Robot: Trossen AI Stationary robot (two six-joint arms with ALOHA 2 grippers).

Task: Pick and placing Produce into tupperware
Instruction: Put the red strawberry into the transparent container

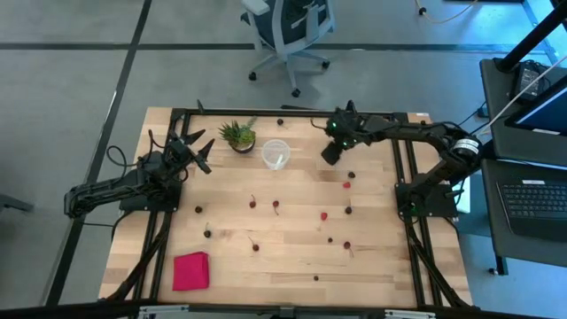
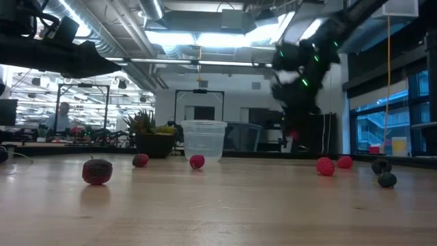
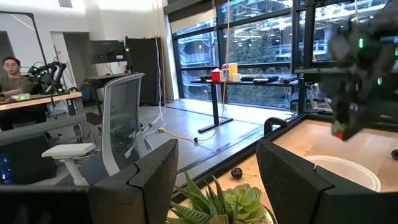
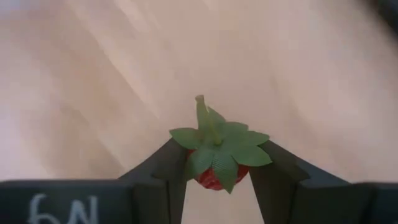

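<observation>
Strawberry [image 4: 214, 168] red, green leafy cap

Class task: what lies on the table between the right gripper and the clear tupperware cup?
Nothing: in the high view, bare wood separates the right gripper, shut on a red fruit, from the tupperware cup.

A: What colour is the fruit between the right arm's dark fingers [image 4: 155, 180]?
B: Red, a strawberry [image 4: 214, 177] under a green leafy cap.
A: And the rest?
B: Dark-to-bright red produce [image 1: 323, 215] on the pale wood counter [image 1: 292, 261], a pink-red cloth [image 1: 190, 270], a clear whitish tupperware [image 1: 275, 153], a spiky green plant [image 1: 237, 136]
</observation>
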